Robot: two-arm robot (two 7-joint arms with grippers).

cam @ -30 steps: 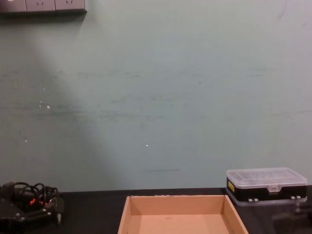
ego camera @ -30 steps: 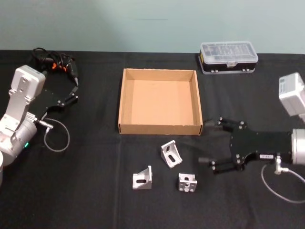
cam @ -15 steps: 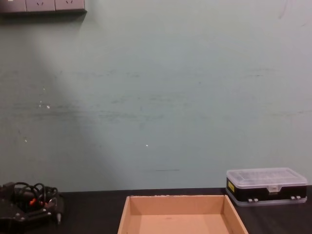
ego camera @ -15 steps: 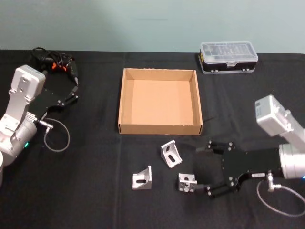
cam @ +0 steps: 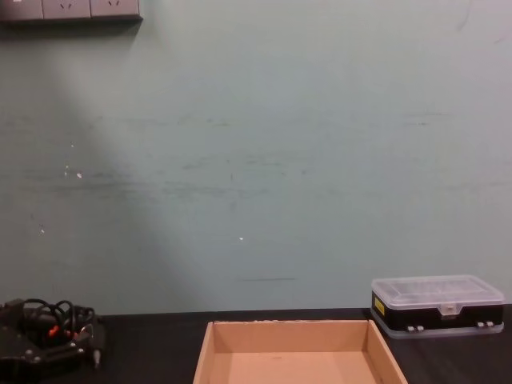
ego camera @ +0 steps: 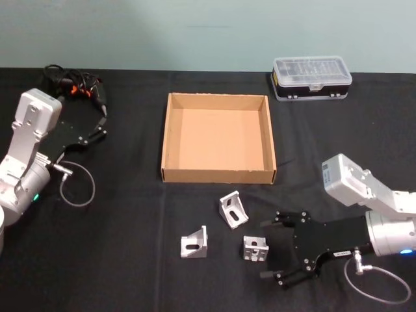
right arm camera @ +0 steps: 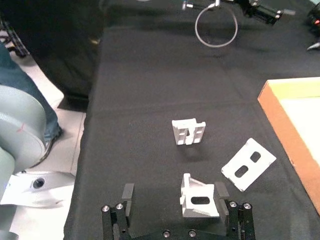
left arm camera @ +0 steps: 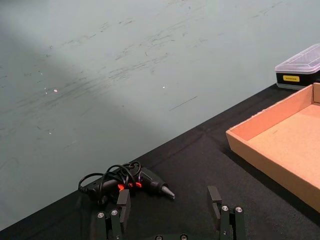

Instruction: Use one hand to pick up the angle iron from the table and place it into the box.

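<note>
Straddling the nearest angle iron (ego camera: 255,248), lying on the table (ego camera: 130,273), with the right gripper (ego camera: 265,249) spread wide, facing two other angle irons (ego camera: 233,209) just beyond its fingertips, the box (ego camera: 218,174) off to one side, the left gripper (ego camera: 103,125) idling open well apart.
</note>
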